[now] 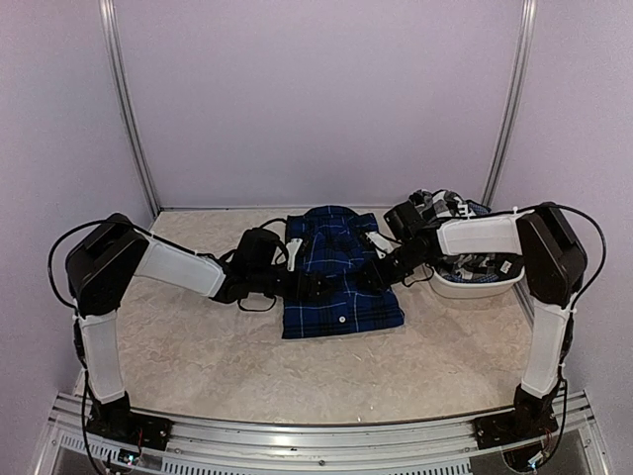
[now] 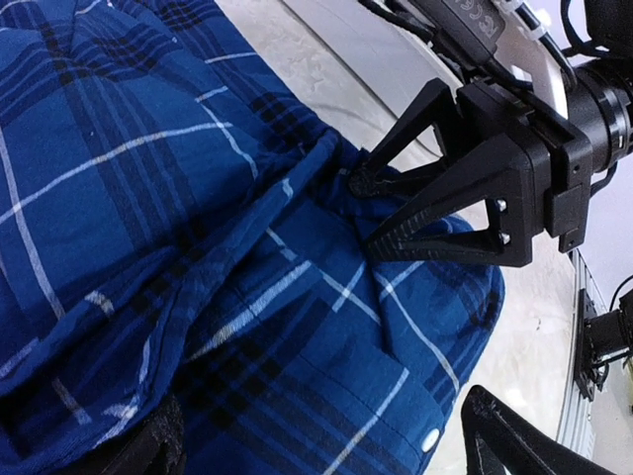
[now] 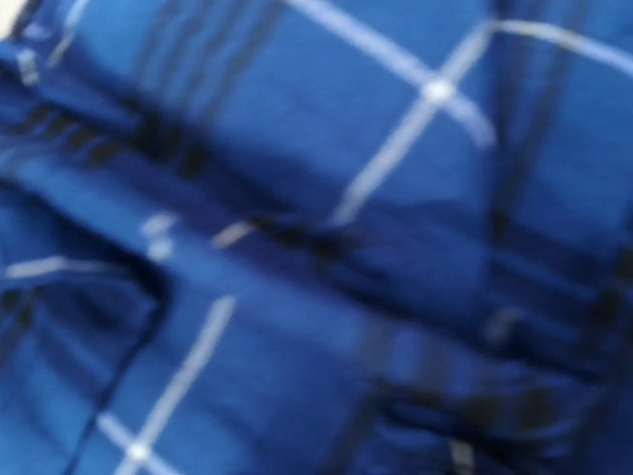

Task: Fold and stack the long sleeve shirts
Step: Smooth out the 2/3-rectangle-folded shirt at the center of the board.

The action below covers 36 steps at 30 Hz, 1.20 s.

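Observation:
The royal blue plaid shirt [image 1: 341, 282] lies partly folded at the table's middle, collar to the rear. It fills the left wrist view [image 2: 198, 228] and, blurred, the right wrist view [image 3: 316, 237]. My left gripper [image 1: 315, 285] hovers low over the shirt's left part. Its jaws stand wide open in the left wrist view [image 2: 326, 445], with cloth between them. My right gripper [image 1: 368, 280] is on the shirt's right part. In the left wrist view the right gripper [image 2: 363, 213] stands part open at the blue shirt. The black-and-white checked shirt [image 1: 445, 206] is heaped in a white basket [image 1: 475, 287].
The white basket stands at the right, next to the right arm's forearm. Pale walls and metal posts [image 1: 129, 109] enclose the table on three sides. A white button [image 2: 429, 441] shows at the blue shirt's edge. Bare table surface [image 1: 198, 346] lies in front.

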### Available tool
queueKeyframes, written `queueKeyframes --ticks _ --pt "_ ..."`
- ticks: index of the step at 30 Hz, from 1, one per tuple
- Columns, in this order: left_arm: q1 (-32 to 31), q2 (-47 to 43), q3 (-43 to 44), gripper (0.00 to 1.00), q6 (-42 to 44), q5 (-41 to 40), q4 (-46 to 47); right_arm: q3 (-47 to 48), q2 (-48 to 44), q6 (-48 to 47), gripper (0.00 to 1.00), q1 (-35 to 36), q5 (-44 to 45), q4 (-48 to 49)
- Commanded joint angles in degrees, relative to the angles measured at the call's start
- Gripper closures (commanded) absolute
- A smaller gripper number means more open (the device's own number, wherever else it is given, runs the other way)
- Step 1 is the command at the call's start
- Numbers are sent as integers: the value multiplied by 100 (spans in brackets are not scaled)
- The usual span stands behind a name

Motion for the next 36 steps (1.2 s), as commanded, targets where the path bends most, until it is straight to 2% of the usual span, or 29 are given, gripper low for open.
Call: queueKeyframes --ticks 1,7,14,17,28,36 --pt "118 277 340 8 -82 -123 140 -65 -8 78 51 -139 371 349" --pt "314 409 179 9 -535 -339 464 -246 -82 82 50 -320 500 537" --pt "359 263 -4 4 -528 -715 526 -273 -299 43 48 -436 1185 480" --pt "386 59 -80 3 -444 -805 538 -500 -615 42 48 -433 1210 620" --pt "247 -1343 -817 1 483 -1246 408 -1698 -1737 147 47 -305 667 1099" --pt "-149 -2335 -1650 1 1655 -1511 124 -2432 -2445 120 45 16 579 1302"
